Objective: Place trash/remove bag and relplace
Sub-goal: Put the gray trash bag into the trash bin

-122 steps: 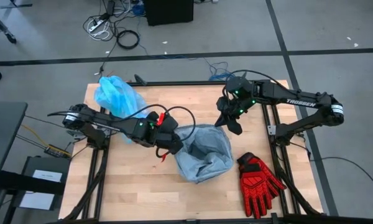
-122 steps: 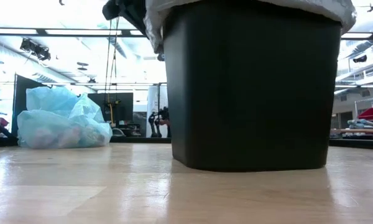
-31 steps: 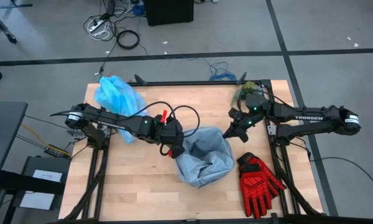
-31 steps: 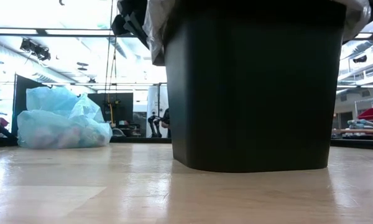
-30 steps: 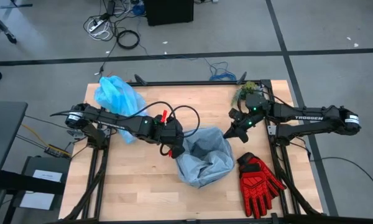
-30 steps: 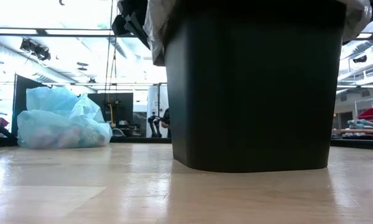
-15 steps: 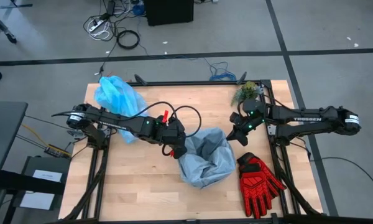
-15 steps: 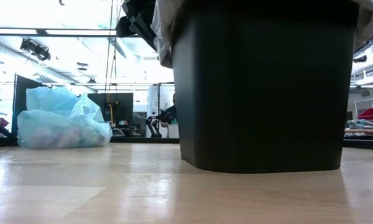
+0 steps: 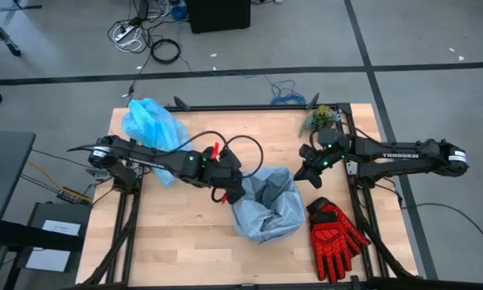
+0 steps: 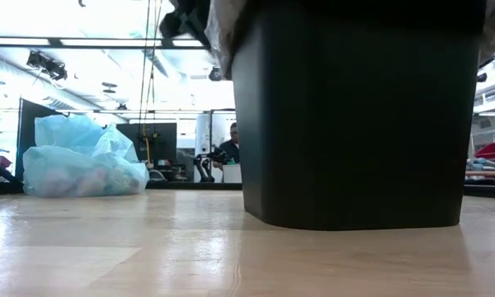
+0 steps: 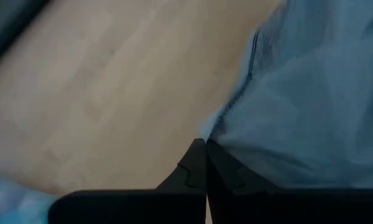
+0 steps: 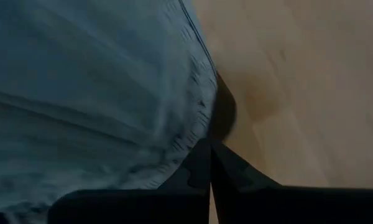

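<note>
Both jaws apparently pinching grey-blue liner

Two dark jointed arms, white "TROSSEN" lettering on the right arm, apparently small green lights near both wrists.

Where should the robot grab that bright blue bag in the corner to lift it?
Probably the crumpled peak on top of the bright blue bag, coming straight down from above. It sits as a puffy mound, wide at the bottom and bunched on top, so the loose folds up there should pinch easily.
</note>
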